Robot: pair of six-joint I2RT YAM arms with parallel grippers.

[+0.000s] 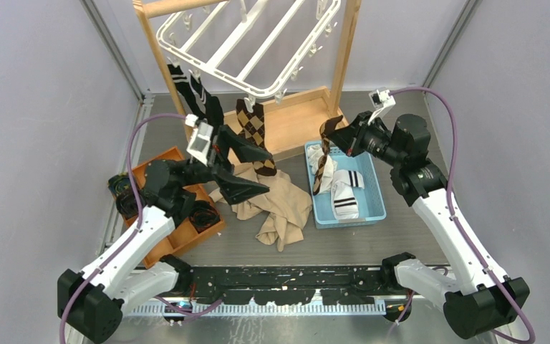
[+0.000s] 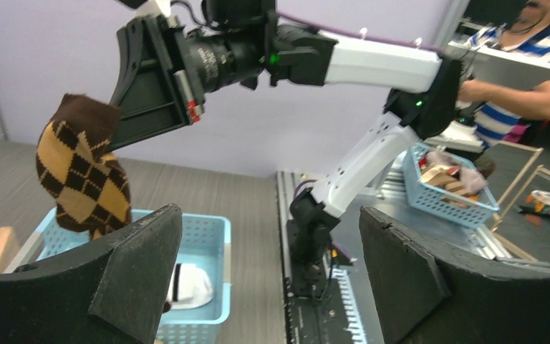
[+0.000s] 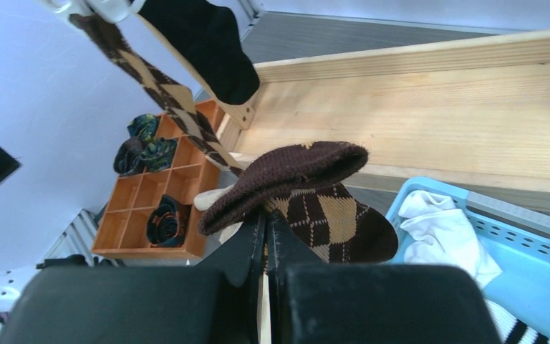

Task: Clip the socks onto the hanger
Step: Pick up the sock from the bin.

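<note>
Left claw [image 1: 256,172] gapes wide w/ nothing in it, mid-table, prob. ready to assist. Hanger [image 1: 218,72] at the back has three socks [image 1: 254,125] clipped on. Right claw [image 1: 334,134] is pinched tight on an argyle sock [image 1: 321,165], held above the blue basket [image 1: 372,211] – cuff end up, presumably for a clip.
</note>
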